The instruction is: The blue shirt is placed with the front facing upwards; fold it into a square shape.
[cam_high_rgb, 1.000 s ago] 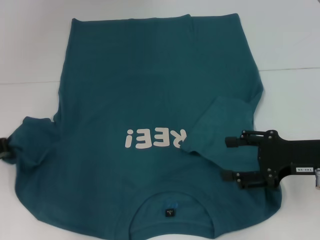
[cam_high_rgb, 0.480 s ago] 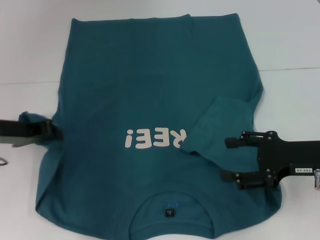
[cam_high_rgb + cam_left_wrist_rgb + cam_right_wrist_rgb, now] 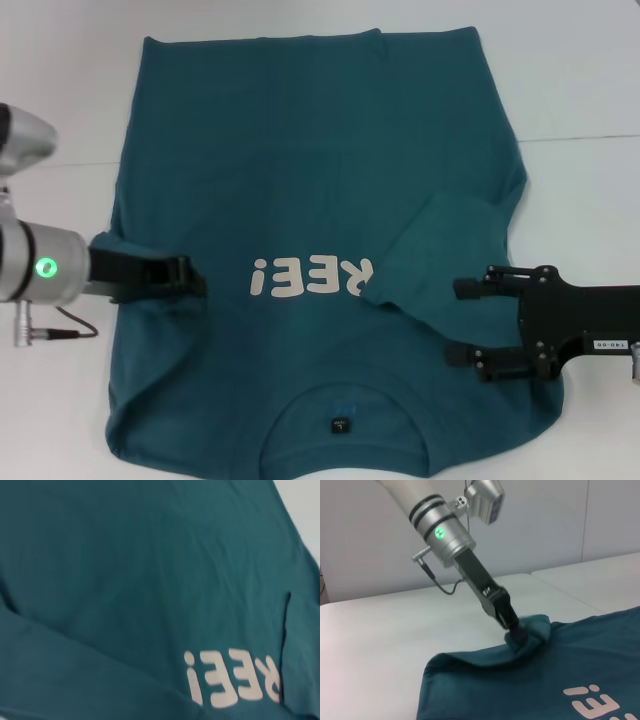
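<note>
The blue shirt [image 3: 310, 170] lies front up on the white table, with its cream lettering [image 3: 312, 276] upside down to me and its collar tag [image 3: 340, 425] near the front edge. Its right sleeve [image 3: 440, 250] is folded in over the chest. My left gripper [image 3: 195, 278] is shut on the left sleeve and holds it over the shirt's left side; the right wrist view shows it pinching bunched cloth [image 3: 527, 632]. My right gripper [image 3: 460, 320] is open and empty over the shirt's lower right part. The left wrist view shows shirt and a bit of white table.
The white table [image 3: 580, 80] has a seam line [image 3: 585, 138] running across it at the back right. A thin cable [image 3: 70, 325] hangs off my left wrist by the shirt's left edge. A pale wall [image 3: 560, 520] stands behind the table.
My left gripper has moved right from the table's left edge, carrying the left sleeve in over the shirt's body. The shirt's left edge has drawn inward. The right gripper has barely moved.
</note>
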`<state>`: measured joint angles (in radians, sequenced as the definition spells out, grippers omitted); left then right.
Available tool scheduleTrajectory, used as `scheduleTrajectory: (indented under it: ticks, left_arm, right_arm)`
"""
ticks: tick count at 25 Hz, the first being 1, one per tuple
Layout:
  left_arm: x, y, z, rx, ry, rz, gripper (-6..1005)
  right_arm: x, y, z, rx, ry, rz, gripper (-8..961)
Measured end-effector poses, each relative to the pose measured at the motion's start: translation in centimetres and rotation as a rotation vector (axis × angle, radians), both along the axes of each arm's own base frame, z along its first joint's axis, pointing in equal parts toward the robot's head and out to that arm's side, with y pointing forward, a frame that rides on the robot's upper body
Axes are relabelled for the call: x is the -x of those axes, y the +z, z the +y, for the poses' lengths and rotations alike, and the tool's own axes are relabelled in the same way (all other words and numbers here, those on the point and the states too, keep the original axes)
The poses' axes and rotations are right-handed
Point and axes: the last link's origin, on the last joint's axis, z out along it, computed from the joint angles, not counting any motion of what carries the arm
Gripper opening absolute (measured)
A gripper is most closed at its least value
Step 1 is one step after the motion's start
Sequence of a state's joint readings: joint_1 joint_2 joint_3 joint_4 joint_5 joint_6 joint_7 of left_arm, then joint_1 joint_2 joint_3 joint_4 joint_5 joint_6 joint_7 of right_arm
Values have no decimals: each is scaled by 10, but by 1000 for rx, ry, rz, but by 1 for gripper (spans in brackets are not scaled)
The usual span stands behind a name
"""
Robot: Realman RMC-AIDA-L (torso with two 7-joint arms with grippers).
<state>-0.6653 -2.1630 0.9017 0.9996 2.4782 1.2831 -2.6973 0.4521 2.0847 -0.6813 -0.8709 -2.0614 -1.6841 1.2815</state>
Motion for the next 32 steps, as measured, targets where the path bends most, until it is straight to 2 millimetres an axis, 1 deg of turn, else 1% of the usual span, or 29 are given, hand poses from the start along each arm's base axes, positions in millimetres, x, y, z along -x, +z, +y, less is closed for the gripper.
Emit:
scheduleTrajectory:
  ticks: [4, 10, 14, 19, 24, 28, 30, 32]
  left_arm:
    - [-1, -12, -1, 20, -4, -8, 17]
    - [0, -22, -3, 35, -30, -30, 29]
    - [2, -25, -3, 49, -13, -40, 40]
    - [3, -24, -1, 25, -8, -44, 228]
    - [1, -18, 4, -13, -19, -55, 324]
    - [4, -7, 13, -87, -21, -38, 401]
    - [9, 2, 17, -126, -14, -31, 439]
    - [13, 10, 21, -163, -4, -30, 519]
  right_arm:
    - [0, 0, 0, 1, 1, -1, 854]
    - [0, 0, 0, 1, 2, -2, 854]
    - [0, 0, 0, 1, 2, -2, 855]
    - [0, -2, -1, 7, -3, 3, 854]
    - [0, -2, -1, 9, -3, 5, 854]
    - [-1, -2, -1, 9, -5, 6, 855]
    - [0, -2, -1, 9, -4, 7, 855]
    - [0, -2, -1, 10, -3, 10, 855]
